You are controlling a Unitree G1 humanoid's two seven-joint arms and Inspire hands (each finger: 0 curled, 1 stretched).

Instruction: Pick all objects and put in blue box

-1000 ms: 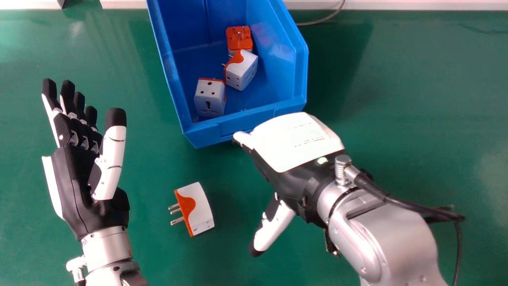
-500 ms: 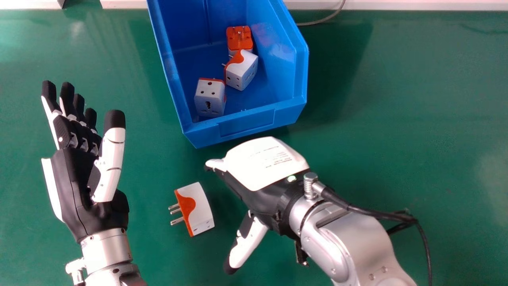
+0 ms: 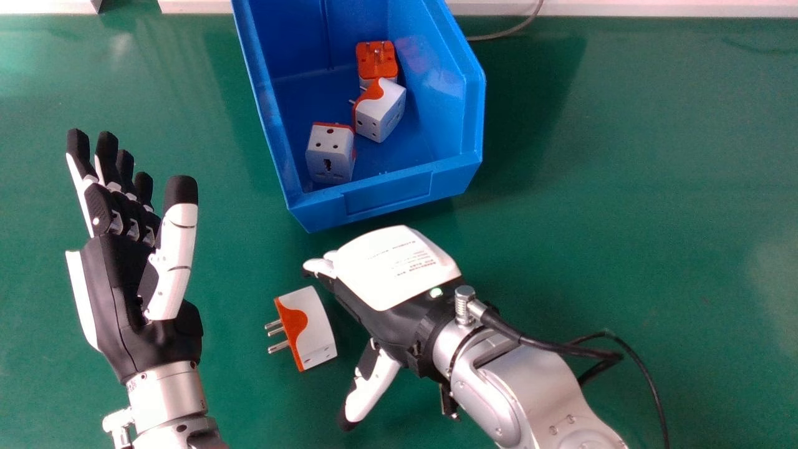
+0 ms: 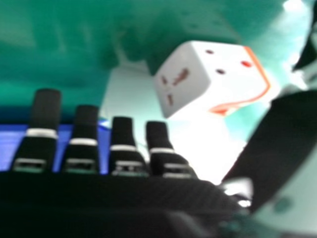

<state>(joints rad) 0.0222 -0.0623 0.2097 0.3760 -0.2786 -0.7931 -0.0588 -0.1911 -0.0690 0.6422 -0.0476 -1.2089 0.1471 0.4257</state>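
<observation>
Swung toward eight o'clock since the earlier frame, the robot's right hand (image 3: 389,268) has drawn nearer to the one adapter (image 3: 313,327) outside the blue box (image 3: 388,194).

Head view: Four orange-and-white adapters are in sight, three inside the box and one on the green table (image 3: 592,249). The lone one lies at about eight o'clock from the right hand, just beside it and near the space between fingers and thumb, its three metal prongs pointing to roughly nine o'clock. The box stands at twelve o'clock from that hand. Inside, one adapter (image 3: 376,59) turns its orange pronged face up; a second (image 3: 380,112), tilted, sits at six o'clock from it, and a third (image 3: 330,153) lies between seven and eight o'clock from the second. The left hand (image 3: 112,268), fingers extended, thumb apart and nothing in its grasp, is poised between nine and ten o'clock from the table adapter. One pale cable (image 3: 511,28) curves at two o'clock from the box.

Right hand view: Straight fingers (image 4: 82,131) and a thumb (image 4: 280,141) held wide leave the right hand well open, with nothing in hold. One adapter is pictured beyond the fingertips, its slotted side and a side with round holes both in sight. Blue shows behind the fingers.
</observation>
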